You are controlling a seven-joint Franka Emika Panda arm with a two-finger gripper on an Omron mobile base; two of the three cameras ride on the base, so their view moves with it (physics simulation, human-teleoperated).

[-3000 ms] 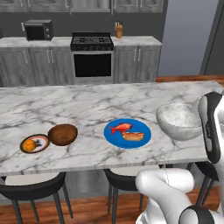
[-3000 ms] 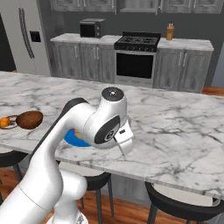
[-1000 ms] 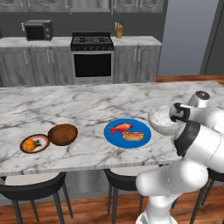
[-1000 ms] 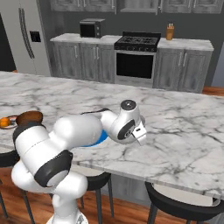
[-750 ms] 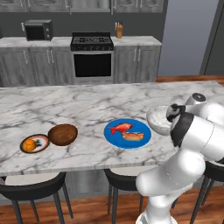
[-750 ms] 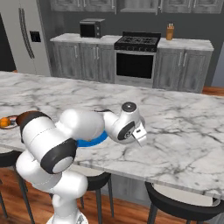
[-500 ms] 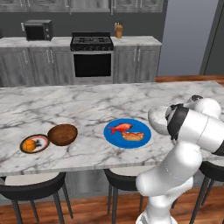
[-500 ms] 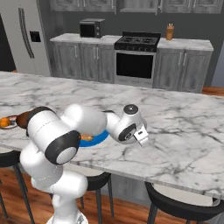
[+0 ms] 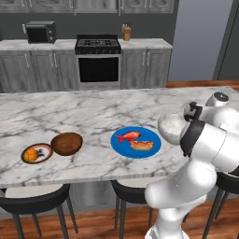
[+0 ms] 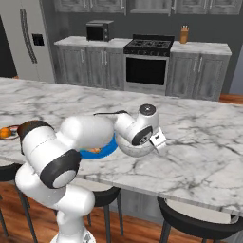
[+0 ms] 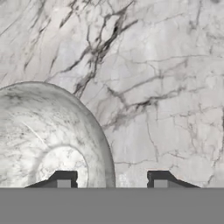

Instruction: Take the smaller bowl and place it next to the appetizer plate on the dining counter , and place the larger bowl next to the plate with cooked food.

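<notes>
— Bowls first: where does each one sit?

— Low and left of centre in the left base view, the smaller bowl [image 9: 66, 143] rests on the dining counter [image 9: 88, 112], just beside the appetizer plate [image 9: 37, 153], which lies at its left. The larger bowl [image 9: 173, 129] stands right of centre in that view, just beside the right edge of the plate with cooked food [image 9: 136, 141]. The arm partly hides it.

— And in the right base view?

— At the middle of that frame the larger bowl [image 10: 135, 148] shows below the wrist, with the blue plate [image 10: 102, 149] to its left, mostly behind the arm. The appetizer plate [image 10: 6, 133] is at the far left edge.

— How does the gripper stand?

— In the hand view the gripper [image 11: 112, 178] sits at the bottom middle, its two tips parted with the bowl's rim passing between them. The larger bowl [image 11: 43, 135] fills the lower left of that frame; one tip lies over its pale inside, the other over bare marble. The jaws stand partly apart and neither tip visibly presses the rim, so it looks like no grip, though contact at the tips is hard to judge.
</notes>
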